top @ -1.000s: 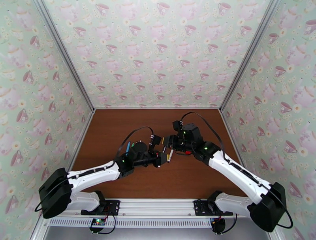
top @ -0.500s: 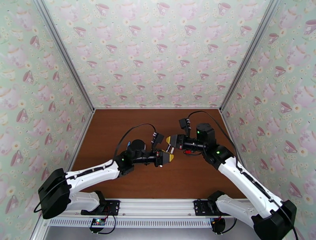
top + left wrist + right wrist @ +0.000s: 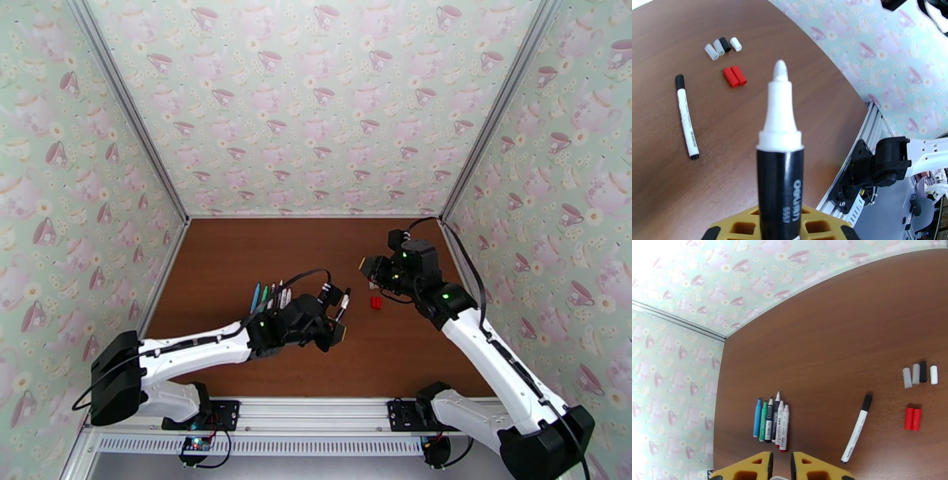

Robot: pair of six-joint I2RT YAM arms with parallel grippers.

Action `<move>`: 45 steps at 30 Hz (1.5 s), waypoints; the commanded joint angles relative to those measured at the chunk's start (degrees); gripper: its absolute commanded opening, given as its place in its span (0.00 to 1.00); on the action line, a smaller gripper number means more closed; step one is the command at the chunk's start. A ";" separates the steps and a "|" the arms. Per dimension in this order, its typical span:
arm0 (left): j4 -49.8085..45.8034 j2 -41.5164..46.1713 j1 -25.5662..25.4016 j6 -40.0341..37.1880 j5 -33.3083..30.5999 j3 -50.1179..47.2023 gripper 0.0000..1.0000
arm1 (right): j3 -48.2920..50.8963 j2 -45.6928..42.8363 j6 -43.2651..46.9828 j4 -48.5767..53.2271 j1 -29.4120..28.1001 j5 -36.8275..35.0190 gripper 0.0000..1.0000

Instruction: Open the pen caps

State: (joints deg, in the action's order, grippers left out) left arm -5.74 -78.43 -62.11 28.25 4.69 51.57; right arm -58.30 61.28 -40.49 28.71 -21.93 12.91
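Over the brown table [image 3: 809, 338], our left gripper [image 3: 780, 223] is clenching an uncapped black marker [image 3: 780, 173] and our right gripper [image 3: 781, 465] is slightly open. A capped white pen [image 3: 856, 430] is lying beside two red pen caps [image 3: 913, 419], four more caps [image 3: 920, 374] just beyond.

Teacup-wallpaper walls [image 3: 316, 103] (pastel green) enclose a brown table [image 3: 237, 253]

- Looked like a robotics lab test cell, not anybody's home, teacup wallpaper [image 3: 316, 103] or not.
- Papered walls [image 3: 553, 158] were panels set in aluminium framing [image 3: 133, 118].
- Left arm [image 3: 189, 351] and right arm [image 3: 482, 347] were bolted to a metal rail [image 3: 316, 406] at the near edge of a brown bench [image 3: 237, 253].
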 commanded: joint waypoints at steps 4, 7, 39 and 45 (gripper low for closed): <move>9.29 6.83 3.66 3.43 5.79 -5.88 0.08 | 3.13 0.26 11.92 6.83 2.25 2.96 0.13; 13.53 8.49 6.12 5.92 8.64 -8.75 0.09 | 5.52 0.50 16.21 8.60 4.17 1.89 0.13; 15.05 7.17 8.14 9.28 9.42 -10.17 0.12 | 5.31 29.43 23.09 1.07 19.43 2.97 0.20; 15.05 7.00 8.06 9.28 9.39 -10.17 0.12 | 5.13 31.31 23.26 1.13 19.47 2.37 0.22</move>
State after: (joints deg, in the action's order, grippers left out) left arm 7.84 -71.07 -54.28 37.15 12.88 41.76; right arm -51.51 91.61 -18.26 30.04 -2.50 14.33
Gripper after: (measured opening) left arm 0.186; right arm 0.216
